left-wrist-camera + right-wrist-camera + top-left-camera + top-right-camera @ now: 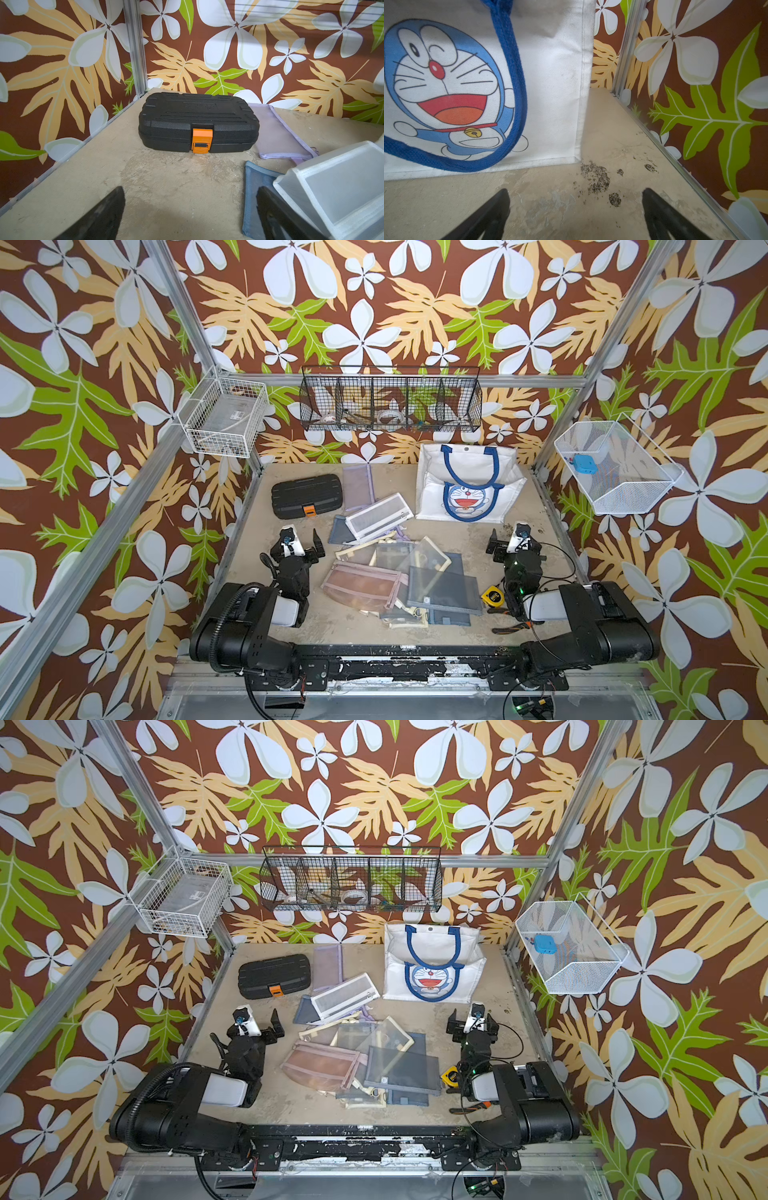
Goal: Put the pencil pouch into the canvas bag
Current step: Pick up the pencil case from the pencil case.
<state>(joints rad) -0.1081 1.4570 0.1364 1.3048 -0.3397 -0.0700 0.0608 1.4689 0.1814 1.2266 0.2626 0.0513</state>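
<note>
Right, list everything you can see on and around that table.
canvas bag: one, white with blue handles and Doraemon face, far right of table.
black plastic case: one, black with orange latch, far left.
mesh pencil pouches: roughly ten, overlapping, exact count unclear; lilac, white, blue-grey, cream, pink; table centre.
tape measure: one, yellow and black, beside the pile, near the right arm.
left-wall basket: one, white wire.
back-wall basket: one, black wire, divided compartments.
right-wall basket: one, white mesh, holding a small blue object.
table: one, beige.
left gripper: one, black, open and empty, facing the case.
right gripper: one, black, open and empty, facing the bag.
</note>
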